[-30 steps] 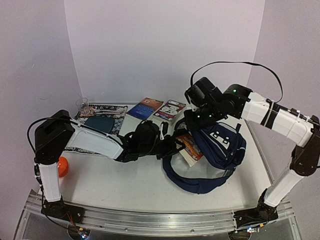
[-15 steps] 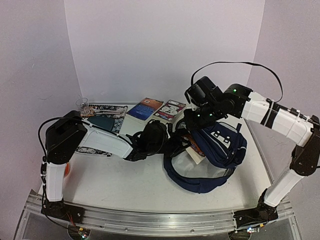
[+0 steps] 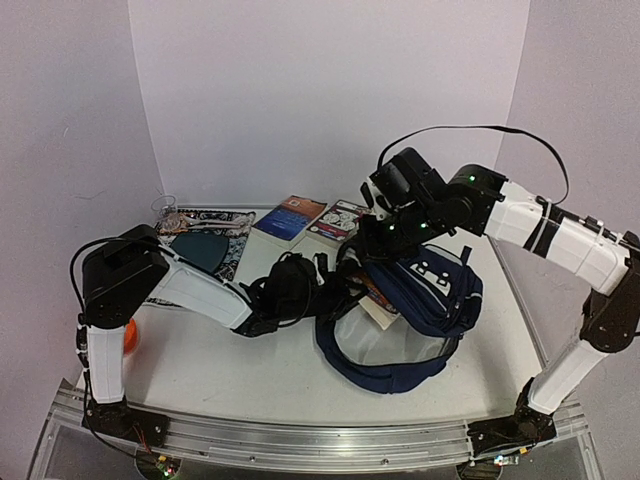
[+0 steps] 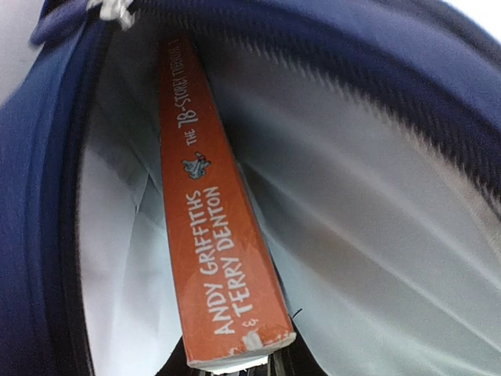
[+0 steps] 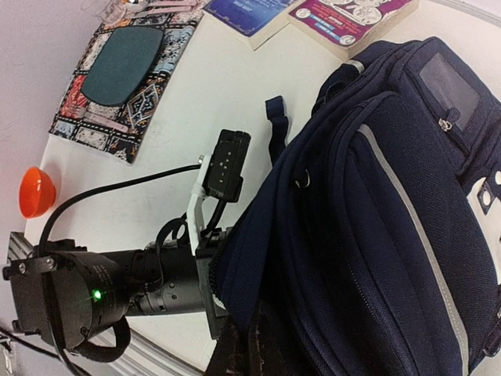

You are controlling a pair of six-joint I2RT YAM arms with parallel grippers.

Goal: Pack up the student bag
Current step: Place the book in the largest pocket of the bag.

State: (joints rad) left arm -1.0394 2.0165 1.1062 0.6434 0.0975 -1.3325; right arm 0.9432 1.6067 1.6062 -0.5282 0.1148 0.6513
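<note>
The student bag (image 3: 430,290) lies on its side at the right of the table, its mouth facing left. My right gripper (image 3: 375,240) is shut on the upper rim of that mouth and holds it up; in the right wrist view the navy fabric (image 5: 391,196) is pinched at my right gripper (image 5: 250,345). My left gripper (image 3: 335,290) reaches into the mouth, shut on an orange book (image 3: 378,297). In the left wrist view the book's spine (image 4: 211,235) runs from my left gripper (image 4: 258,364) into the pale lining, with the navy rim (image 4: 47,235) around it.
A patterned black mat with a teal oval (image 3: 205,245) lies at the back left, with a clear cup (image 3: 165,208) behind it. Two books (image 3: 290,215) (image 3: 340,218) lie at the back middle. An orange bowl (image 3: 126,335) sits behind my left arm's base.
The bag's mouth has spread leftwards around the orange book and my left gripper. My left jaws have narrowed onto the book. The right gripper has shifted slightly left with the rim.
</note>
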